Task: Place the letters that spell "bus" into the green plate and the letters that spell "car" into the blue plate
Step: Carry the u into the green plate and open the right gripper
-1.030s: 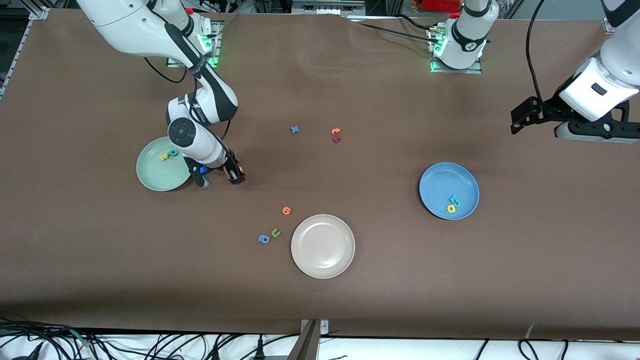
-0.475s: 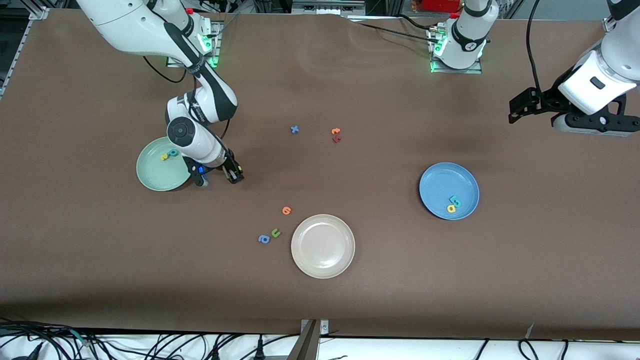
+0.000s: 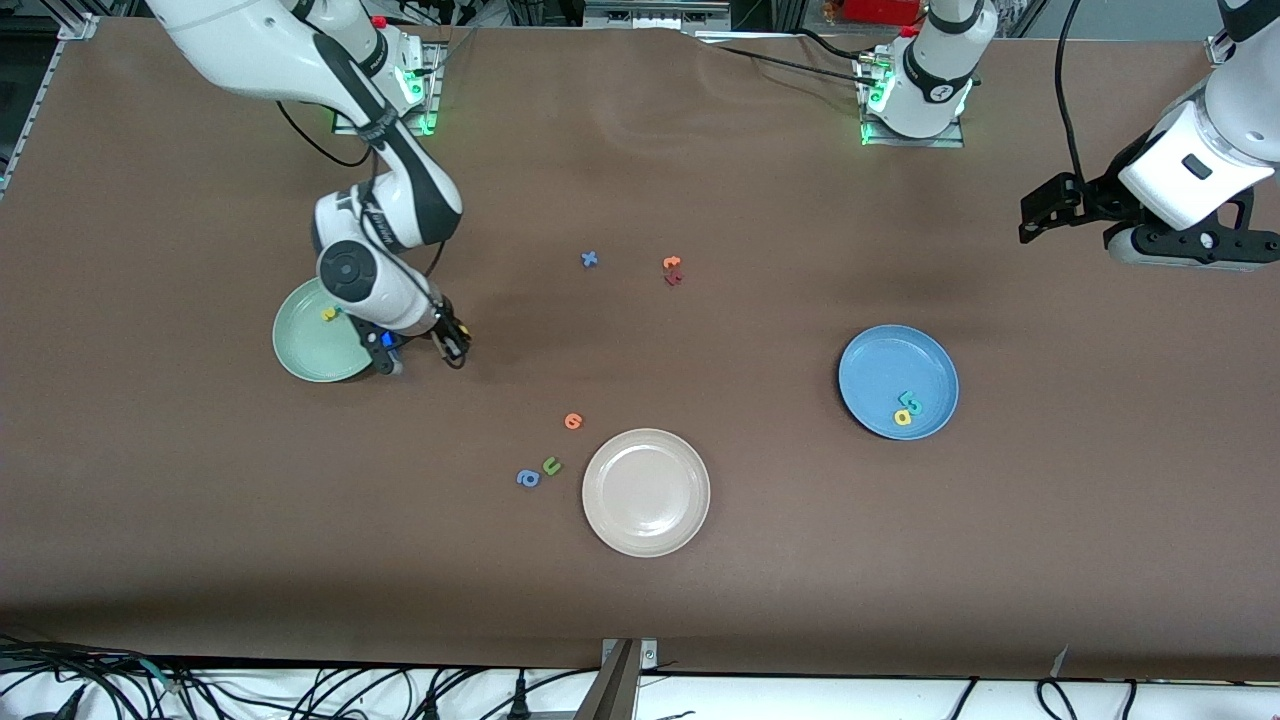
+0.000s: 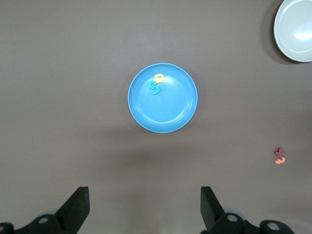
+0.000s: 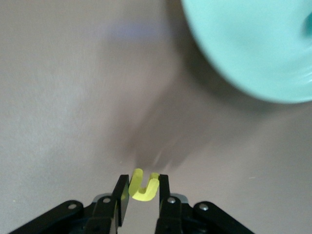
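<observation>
My right gripper (image 3: 455,345) is shut on the yellow u (image 5: 145,187) and hangs just over the bare table beside the green plate (image 3: 312,352). The plate's rim (image 5: 253,53) fills a corner of the right wrist view. A yellow s (image 3: 328,314) lies in that plate; the right arm hides the teal b in the front view. The blue plate (image 3: 885,365) holds a yellow a (image 3: 903,417) and teal letters (image 3: 910,402). High over the left arm's end of the table my left gripper (image 3: 1035,228) stands open and empty. Its view looks down on the blue plate (image 4: 168,109).
A beige plate (image 3: 646,492) sits nearest the front camera. Beside it lie an orange letter (image 3: 573,421), a green u (image 3: 551,465) and a blue a (image 3: 527,479). A blue x (image 3: 589,259) and an orange and a dark red letter (image 3: 672,270) lie mid-table.
My right gripper has shut on the yellow u and carried it toward the green plate, and the arm now covers the teal b. The left gripper has shifted slightly.
</observation>
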{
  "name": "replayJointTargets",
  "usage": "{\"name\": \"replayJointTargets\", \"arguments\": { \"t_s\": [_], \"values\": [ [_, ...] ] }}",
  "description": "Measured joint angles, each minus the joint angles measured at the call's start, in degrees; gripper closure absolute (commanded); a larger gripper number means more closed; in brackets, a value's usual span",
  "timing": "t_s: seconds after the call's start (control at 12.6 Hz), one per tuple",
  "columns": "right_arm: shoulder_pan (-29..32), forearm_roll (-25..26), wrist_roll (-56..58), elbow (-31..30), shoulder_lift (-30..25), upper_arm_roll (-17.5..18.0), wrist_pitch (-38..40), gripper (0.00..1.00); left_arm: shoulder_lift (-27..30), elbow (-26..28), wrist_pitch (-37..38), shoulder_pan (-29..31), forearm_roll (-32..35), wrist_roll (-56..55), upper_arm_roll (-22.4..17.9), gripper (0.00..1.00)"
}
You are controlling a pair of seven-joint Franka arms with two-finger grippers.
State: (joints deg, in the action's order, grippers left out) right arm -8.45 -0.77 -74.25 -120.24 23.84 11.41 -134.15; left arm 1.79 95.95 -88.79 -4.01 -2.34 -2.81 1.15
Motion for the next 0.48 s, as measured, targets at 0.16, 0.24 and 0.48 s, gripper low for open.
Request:
{"name": "replayJointTargets", "arguments": {
  "t_s": [0.16, 0.24, 0.48],
  "values": [
    [0.19, 0.0, 6.35, 2.49, -3.51, -3.44, 9.43, 0.9, 0.01, 0.0, 0.42, 0.0, 0.0, 0.0, -0.02, 0.0],
    [0.26, 0.0, 10.43, 3.04, -5.06, -5.49, 12.87, 0.9, 0.01, 0.0, 0.62, 0.0, 0.0, 0.0, -0.02, 0.0],
    [0.5, 0.0, 24.67, 2.4, -6.88, -12.37, 17.48, 0.87, 0.01, 0.0, 1.0, -0.03, 0.0, 0.0, 0.09, 0.0]
  ]
}}
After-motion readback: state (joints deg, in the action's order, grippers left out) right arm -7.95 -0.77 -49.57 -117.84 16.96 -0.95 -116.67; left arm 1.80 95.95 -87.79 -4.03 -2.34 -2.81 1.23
